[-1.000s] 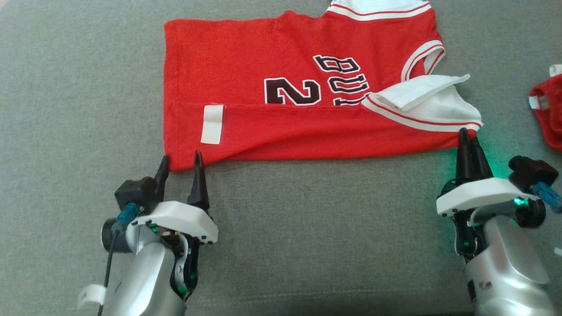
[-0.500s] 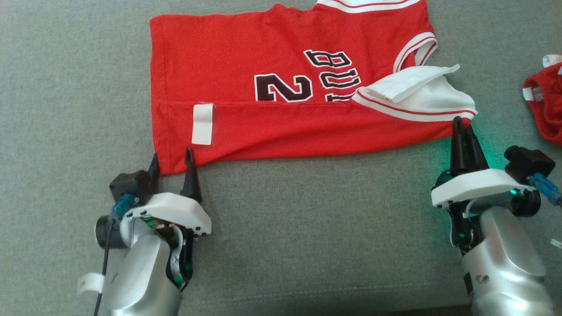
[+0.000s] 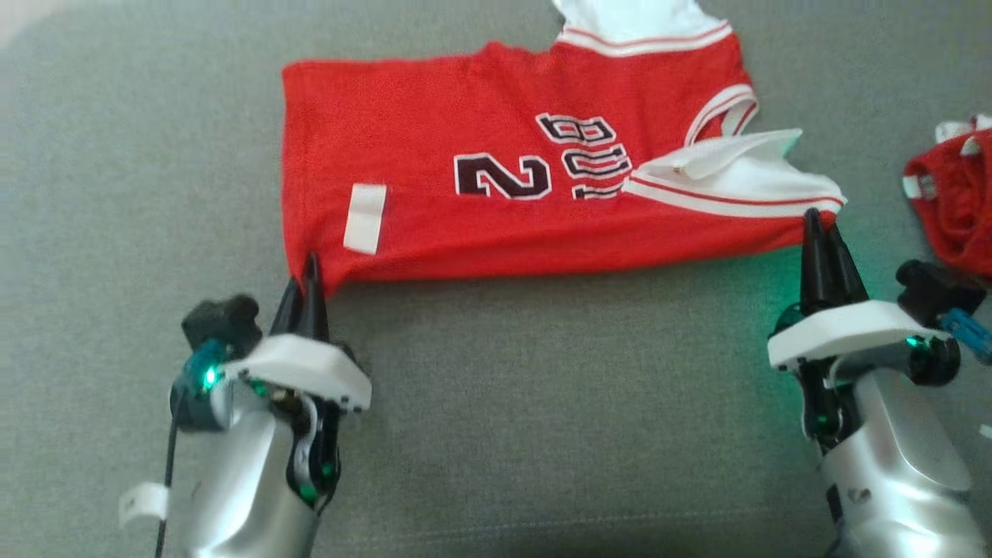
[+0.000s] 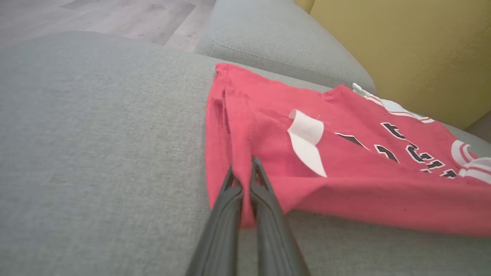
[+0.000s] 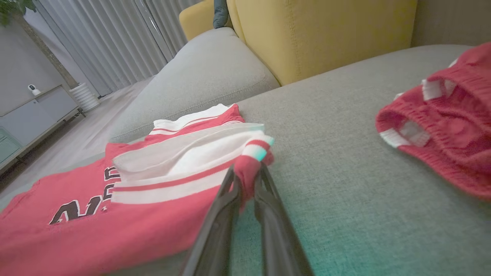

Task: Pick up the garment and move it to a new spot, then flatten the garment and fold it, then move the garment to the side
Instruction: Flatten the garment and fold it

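Note:
The garment [image 3: 496,194] is a red jersey with white trim and dark lettering, lying folded lengthwise on a grey cushion. My left gripper [image 3: 308,267] is shut on its near left hem corner; the left wrist view shows red cloth [image 4: 245,180] pinched between the two dark fingers [image 4: 224,207]. At the near right end, my right gripper [image 3: 815,225] is shut on the shoulder corner by the white sleeve band. The right wrist view has that corner [image 5: 247,168] bunched between its fingers [image 5: 220,218].
A second red garment with white tabs [image 3: 953,201] lies bunched at the right edge of the cushion [image 3: 542,403]. A yellow sofa back [image 5: 322,34] rises behind. Wooden floor [image 4: 96,19] lies beyond the cushion's far left side.
My left gripper has closed from open onto the jersey's near left hem corner. The head camera has shifted slightly. The right gripper keeps its hold.

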`<state>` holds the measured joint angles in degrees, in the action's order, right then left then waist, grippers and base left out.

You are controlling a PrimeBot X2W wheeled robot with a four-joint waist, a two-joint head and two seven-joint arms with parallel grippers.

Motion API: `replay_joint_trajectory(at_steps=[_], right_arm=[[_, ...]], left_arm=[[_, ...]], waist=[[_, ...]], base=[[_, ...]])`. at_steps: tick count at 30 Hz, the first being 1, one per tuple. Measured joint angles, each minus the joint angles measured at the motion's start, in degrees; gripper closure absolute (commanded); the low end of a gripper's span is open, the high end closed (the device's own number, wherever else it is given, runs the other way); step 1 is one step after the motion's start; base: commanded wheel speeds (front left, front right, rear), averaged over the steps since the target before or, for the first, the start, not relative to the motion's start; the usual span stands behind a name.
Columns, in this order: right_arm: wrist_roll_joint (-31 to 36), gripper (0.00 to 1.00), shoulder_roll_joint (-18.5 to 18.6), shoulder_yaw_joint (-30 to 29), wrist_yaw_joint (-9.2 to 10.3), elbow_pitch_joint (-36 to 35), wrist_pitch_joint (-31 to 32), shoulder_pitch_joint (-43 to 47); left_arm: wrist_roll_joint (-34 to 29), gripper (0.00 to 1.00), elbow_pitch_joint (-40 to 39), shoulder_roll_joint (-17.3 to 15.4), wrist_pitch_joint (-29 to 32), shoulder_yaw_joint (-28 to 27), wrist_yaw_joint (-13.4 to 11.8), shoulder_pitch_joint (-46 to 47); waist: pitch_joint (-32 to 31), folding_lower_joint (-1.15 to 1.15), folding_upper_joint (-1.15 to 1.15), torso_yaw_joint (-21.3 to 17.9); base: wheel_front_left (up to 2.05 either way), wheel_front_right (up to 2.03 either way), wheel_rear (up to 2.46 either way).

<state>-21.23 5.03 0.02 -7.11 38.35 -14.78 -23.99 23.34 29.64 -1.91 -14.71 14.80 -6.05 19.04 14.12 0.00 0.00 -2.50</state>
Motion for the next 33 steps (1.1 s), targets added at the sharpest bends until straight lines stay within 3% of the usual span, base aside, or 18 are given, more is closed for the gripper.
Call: replay_joint_trajectory(at_steps=[10,16,17,18,19,27,33], right_arm=[[-3.4,1.0,1.7,2.2,0.0,1.2,0.8,9.7],[-4.1,1.0,1.2,2.6,0.0,-0.8,2.8,14.7],[-4.1,0.24,1.2,2.5,0.0,-1.2,3.0,15.0],[-4.0,0.0,1.2,2.2,0.0,-1.5,3.0,15.2],[-3.6,0.0,1.2,1.7,0.0,-1.8,3.0,15.2],[-1.0,0.0,1.2,0.2,0.0,-4.9,4.8,8.4],[0.7,0.0,1.3,2.8,0.0,-6.3,6.5,-0.8]], left_arm=[[1.4,1.0,1.8,0.0,0.1,1.3,-0.2,-11.3],[2.3,1.0,2.2,-0.1,0.1,2.5,-1.5,-13.5],[2.3,1.0,2.3,-0.1,0.1,2.8,-1.5,-13.5],[2.3,0.58,2.3,-0.1,0.1,3.0,-1.5,-13.5],[2.0,0.0,2.4,-0.1,0.1,3.1,-1.6,-13.2],[-3.3,0.0,4.6,-0.4,0.1,2.9,-1.9,-2.2],[-5.7,0.0,12.5,-4.3,5.7,3.6,0.4,11.5]], waist=[[-9.3,0.0,0.0,1.6],[-10.5,0.0,0.0,2.3],[-10.3,-0.01,0.0,2.3],[-9.9,-0.01,0.0,2.3],[-9.6,0.0,0.0,2.3],[-5.7,0.0,0.0,2.1],[-2.5,0.0,0.0,1.4]], base=[[0.0,0.0,0.0],[0.0,0.0,0.0],[0.0,0.0,0.0],[0.0,0.0,0.0],[0.0,0.0,0.0],[0.0,0.0,0.0],[0.0,0.0,0.0]])
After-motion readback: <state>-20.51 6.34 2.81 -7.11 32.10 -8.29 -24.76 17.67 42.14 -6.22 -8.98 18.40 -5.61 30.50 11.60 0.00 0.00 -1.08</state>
